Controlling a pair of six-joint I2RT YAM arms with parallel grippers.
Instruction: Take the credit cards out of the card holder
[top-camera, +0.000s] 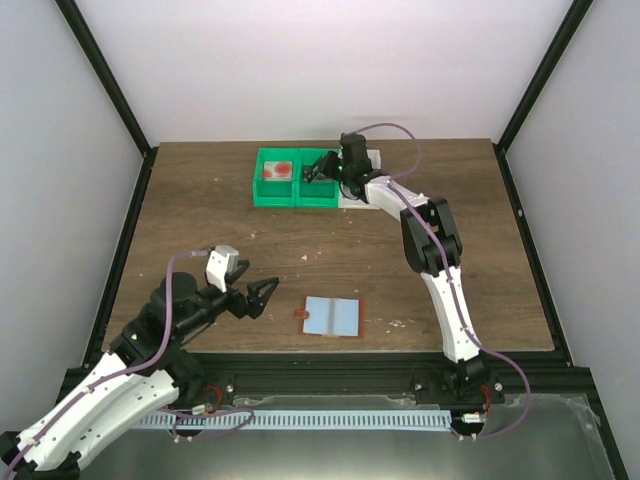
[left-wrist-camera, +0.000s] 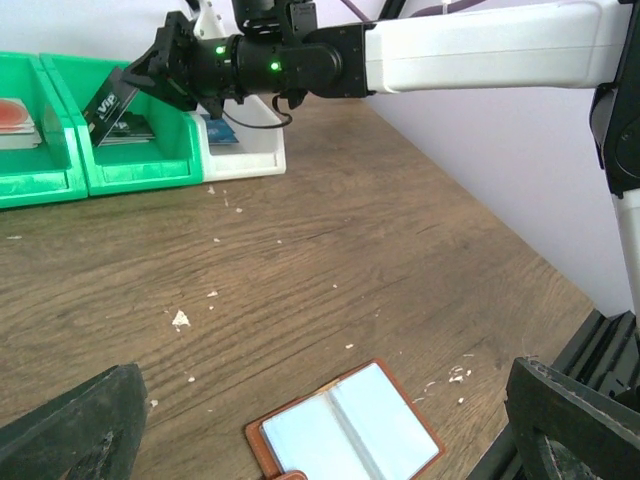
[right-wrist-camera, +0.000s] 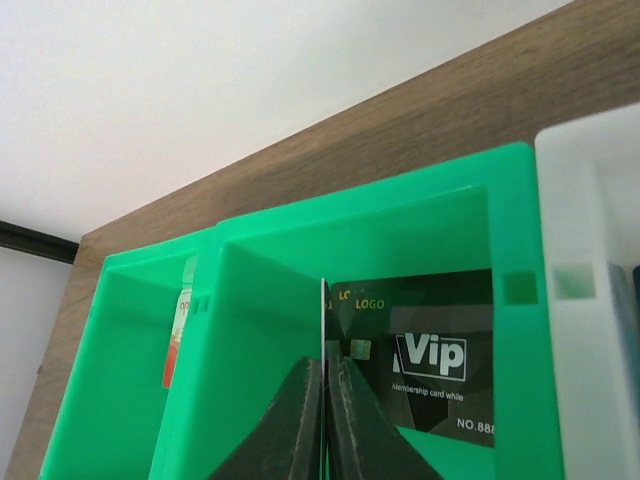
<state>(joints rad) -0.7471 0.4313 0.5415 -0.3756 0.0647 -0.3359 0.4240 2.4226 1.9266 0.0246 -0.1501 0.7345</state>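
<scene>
- Left hand (top-camera: 258, 298) hovers well above the near counter (top-camera: 200, 220), jaws spread wide, nothing in them; prob. placed beside the card holder (top-camera: 330, 317) so it can pin it if needed
- Card holder lies open & flat, pale panels up, just right of left hand; no card shows on the panels, but pockets can't be read & its near edge is cut off in left wrist view
- Far edge: right hand (right-wrist-camera: 325, 385) pinched tight on held card (left-wrist-camera: 108, 103), tilted over green bin (right-wrist-camera: 440, 225), likely for a drop
- VIP card (right-wrist-camera: 430, 360) lies flat below; held card is edge-on to right wrist cam, face unreadable there
- Red card (top-camera: 281, 169) in left bin, blue card (left-wrist-camera: 220, 132) in white bin (right-wrist-camera: 590, 200), both partly hidden by walls
</scene>
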